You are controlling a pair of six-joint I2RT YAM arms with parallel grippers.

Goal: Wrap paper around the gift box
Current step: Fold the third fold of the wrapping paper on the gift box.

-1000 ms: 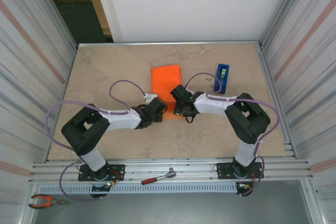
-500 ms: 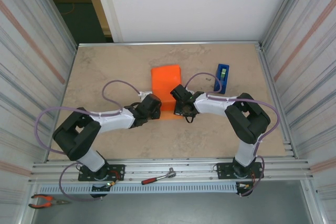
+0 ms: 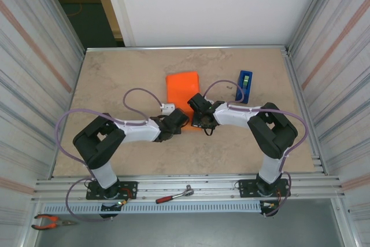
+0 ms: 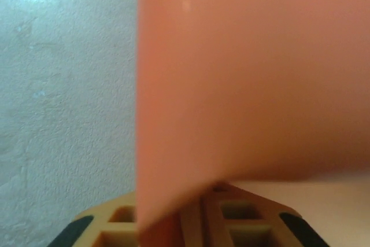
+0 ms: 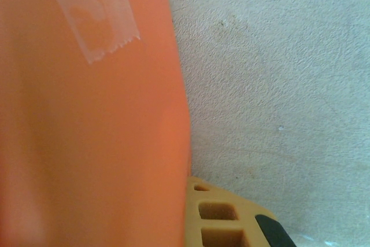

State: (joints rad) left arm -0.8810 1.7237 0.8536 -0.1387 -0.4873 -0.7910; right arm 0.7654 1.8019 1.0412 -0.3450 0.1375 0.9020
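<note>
Bench [image 3: 115, 85] of mottled beige stone fills the overhead view, with the paper [image 3: 182, 89] lying near its middle as a bright orange oblong whose long sides run away from the arms. The left hand [image 3: 179, 121] sits at the paper's near left corner and the right hand [image 3: 195, 118] at its near right edge, the two close beside each other. A blue tape dispenser [image 3: 245, 87] stands to the right of the paper, apart from it. On the metal rail in front of the arm bases lies a ratchet wrench [image 3: 173, 195], and red-handled pliers [image 3: 49, 221] lie at the lower left corner.

From the left wrist, the paper [image 4: 248, 73] hangs as a blurred orange sheet over most of the picture, and its lower corner dips between the tan fingers [image 4: 110, 227], which stand close together; I cannot tell if they pinch it.

From the right wrist, the paper [image 5: 87, 120] covers the left half and carries a strip of clear tape [image 5: 92, 10] near the top. One tan finger [image 5: 231, 218] shows just beside its edge, above the bench. This hand is closed; I cannot tell if paper is caught in it.
</note>
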